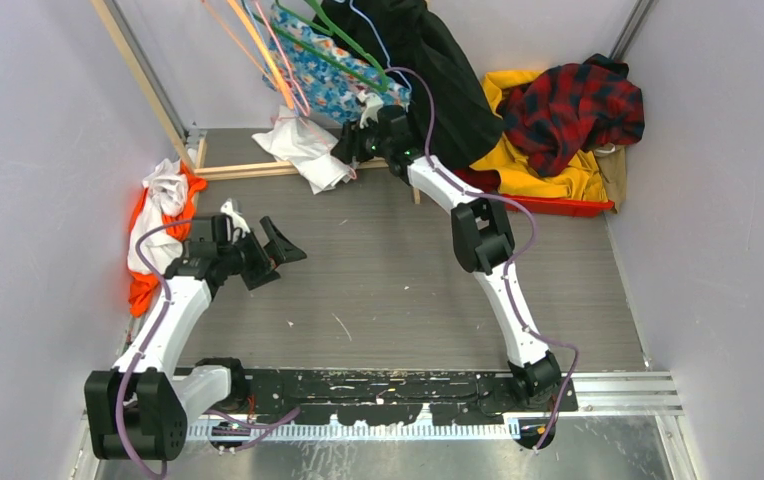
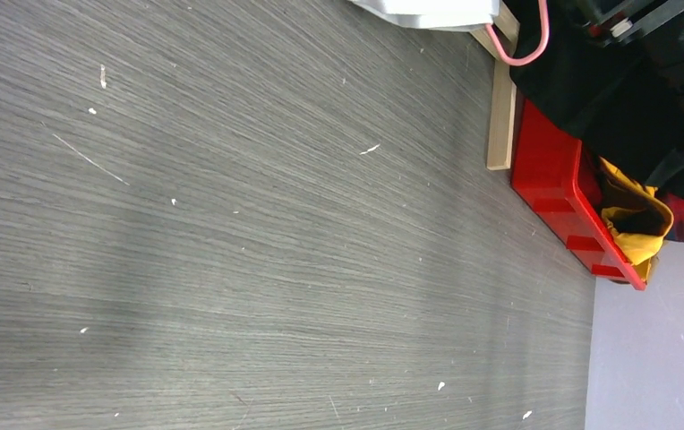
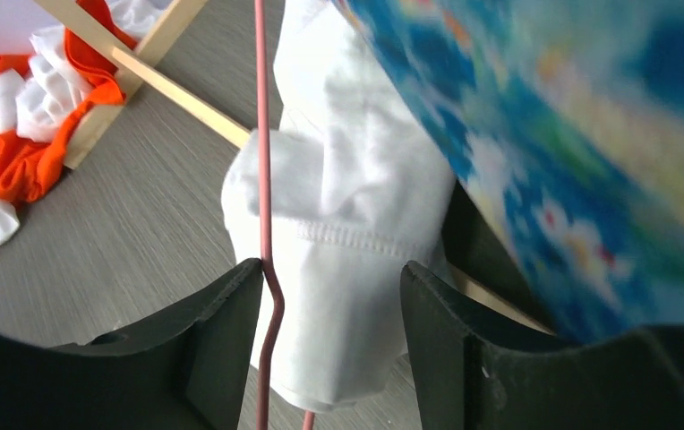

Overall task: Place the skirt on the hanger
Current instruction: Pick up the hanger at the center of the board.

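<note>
Skirt (image 1: 328,75): located at the far end of the counter (image 1: 378,290), raised off the surface, with a green hanger (image 1: 333,45) lying across it. The black coat (image 1: 438,70) is just to its right and the white garment (image 1: 303,150) lies below it.

Right pincer (image 1: 353,150): positioned just below the skirt, in front of the white garment. Jaws partly apart, gripping nothing. A pink hanger wire (image 3: 262,179) runs down between them, touching the inner face of one finger.

Left pincer (image 1: 276,250): over the left part of the counter, well apart from the skirt. Jaws wide, empty.
</note>
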Controlling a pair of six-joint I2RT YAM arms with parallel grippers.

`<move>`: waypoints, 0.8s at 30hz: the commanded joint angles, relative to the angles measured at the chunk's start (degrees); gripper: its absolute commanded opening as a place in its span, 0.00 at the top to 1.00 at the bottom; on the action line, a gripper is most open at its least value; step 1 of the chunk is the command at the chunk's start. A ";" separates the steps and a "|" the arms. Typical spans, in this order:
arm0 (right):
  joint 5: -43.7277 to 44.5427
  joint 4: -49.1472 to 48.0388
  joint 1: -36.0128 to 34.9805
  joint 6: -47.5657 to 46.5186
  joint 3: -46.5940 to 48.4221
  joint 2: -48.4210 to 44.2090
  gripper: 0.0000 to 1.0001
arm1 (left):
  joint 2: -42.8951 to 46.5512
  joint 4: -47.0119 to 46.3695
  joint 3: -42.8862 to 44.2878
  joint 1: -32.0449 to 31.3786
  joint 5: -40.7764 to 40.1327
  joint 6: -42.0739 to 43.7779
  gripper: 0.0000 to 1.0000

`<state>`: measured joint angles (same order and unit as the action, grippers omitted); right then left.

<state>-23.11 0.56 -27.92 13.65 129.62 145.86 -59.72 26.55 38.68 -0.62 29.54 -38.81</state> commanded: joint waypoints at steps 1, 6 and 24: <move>1.81 -5.68 -0.30 -0.32 -5.95 -5.14 0.38 | -1.07 -4.31 0.39 0.40 -0.11 -0.39 0.00; 5.72 -3.77 -1.33 -3.73 -5.53 -5.32 0.42 | -1.90 -5.09 0.35 0.44 0.30 -0.56 0.00; 9.40 -10.50 -5.07 -7.86 -16.79 -13.96 0.99 | -2.03 -6.24 -0.35 0.45 0.69 -0.90 0.00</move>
<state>-14.83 -5.45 -31.75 7.68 116.31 140.62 -62.28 23.35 38.30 -0.62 29.58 -39.07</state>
